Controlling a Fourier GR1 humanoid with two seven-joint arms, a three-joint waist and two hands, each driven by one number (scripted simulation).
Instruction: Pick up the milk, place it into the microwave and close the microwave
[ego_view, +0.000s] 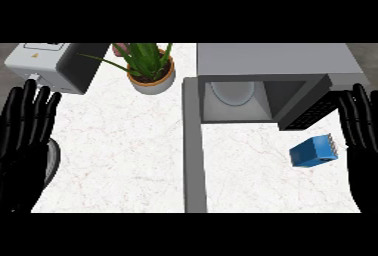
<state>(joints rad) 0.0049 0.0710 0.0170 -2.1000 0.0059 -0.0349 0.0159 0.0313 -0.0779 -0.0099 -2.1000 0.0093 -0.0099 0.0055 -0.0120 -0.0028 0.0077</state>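
Beside milk (314, 152) | right hand (359, 130) upright, fingers straight | left hand (26, 135) upright, fingers spread | microwave (273, 80) open

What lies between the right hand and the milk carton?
Head view: nothing. Only a narrow strip of bare counter separates the open right hand from the blue milk carton beside it.

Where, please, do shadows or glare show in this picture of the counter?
Head view: even light and no glare on the counter; the microwave cavity is shaded grey; a faint shadow lies under the blue milk carton; both black hands show little detail.
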